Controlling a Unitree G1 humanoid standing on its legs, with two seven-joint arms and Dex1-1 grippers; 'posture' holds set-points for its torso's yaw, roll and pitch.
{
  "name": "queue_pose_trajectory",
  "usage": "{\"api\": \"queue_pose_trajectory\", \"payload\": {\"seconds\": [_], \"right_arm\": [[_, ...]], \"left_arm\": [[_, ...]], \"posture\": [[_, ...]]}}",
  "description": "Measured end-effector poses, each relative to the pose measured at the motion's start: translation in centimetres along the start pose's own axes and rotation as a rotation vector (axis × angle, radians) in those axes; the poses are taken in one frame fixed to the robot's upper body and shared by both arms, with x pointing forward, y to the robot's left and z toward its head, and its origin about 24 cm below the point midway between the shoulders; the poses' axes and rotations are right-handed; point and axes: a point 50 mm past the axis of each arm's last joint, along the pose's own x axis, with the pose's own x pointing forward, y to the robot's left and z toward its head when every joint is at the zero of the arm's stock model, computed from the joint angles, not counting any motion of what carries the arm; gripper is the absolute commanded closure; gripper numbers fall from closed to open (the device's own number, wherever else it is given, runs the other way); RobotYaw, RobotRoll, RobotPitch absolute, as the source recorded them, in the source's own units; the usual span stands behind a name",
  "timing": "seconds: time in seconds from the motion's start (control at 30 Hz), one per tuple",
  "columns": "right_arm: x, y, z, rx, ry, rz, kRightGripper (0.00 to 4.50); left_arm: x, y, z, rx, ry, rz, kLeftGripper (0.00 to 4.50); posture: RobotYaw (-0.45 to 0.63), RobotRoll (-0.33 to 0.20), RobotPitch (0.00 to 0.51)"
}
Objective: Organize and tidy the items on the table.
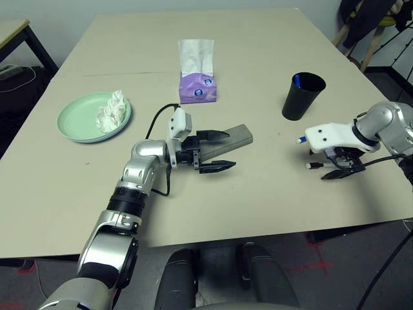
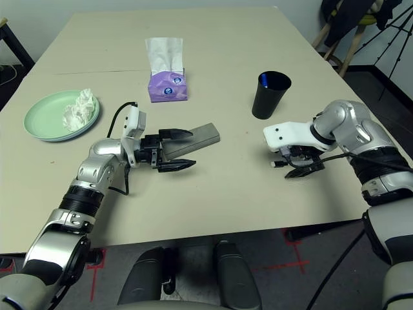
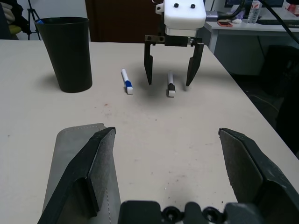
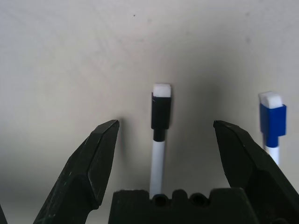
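A grey glasses case [image 1: 227,137] lies mid-table [image 1: 258,39]. My left gripper [image 1: 213,151] hovers open at its near end, one finger [image 3: 88,168] over the case [image 3: 74,158] and the other off to the side. My right gripper [image 1: 335,169] stands open and straddles a white pen with a black cap [image 4: 159,140]. A blue-tipped pen [image 4: 271,126] lies beside it, outside the fingers. The black cup [image 1: 302,95] stands upright behind, with a blue-tipped pen [image 2: 263,79] in it. At the left, a pale green plate [image 1: 77,119] carries a crumpled white tissue [image 1: 111,111].
A purple tissue box [image 1: 197,87] with a white tissue sticking up stands behind the case. A chair [image 1: 361,26] is off the table's far right corner and a side table [image 1: 13,32] at the far left.
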Motion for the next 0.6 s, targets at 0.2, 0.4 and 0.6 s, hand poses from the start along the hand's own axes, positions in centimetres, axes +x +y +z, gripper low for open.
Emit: {"api": "queue_pose_trajectory", "payload": {"seconds": [0.2, 0.4, 0.6], "right_arm": [[0.0, -0.2, 0.5, -0.02, 0.036, 0.036, 0.0], [0.2, -0.3, 0.8, 0.002, 0.037, 0.04, 0.0], [0.6, -0.3, 1.3, 0.02, 0.033, 0.046, 0.0]], "left_arm": [[0.0, 0.0, 0.0, -0.001, -0.001, 0.004, 0.03], [0.0, 0.0, -0.1, -0.006, -0.001, 0.013, 0.03], [-0.1, -0.1, -0.3, -0.01, -0.001, 0.015, 0.03]], "posture": [[0.04, 0.0, 0.148], [0.04, 0.0, 0.15], [0.04, 0.0, 0.151]]}}
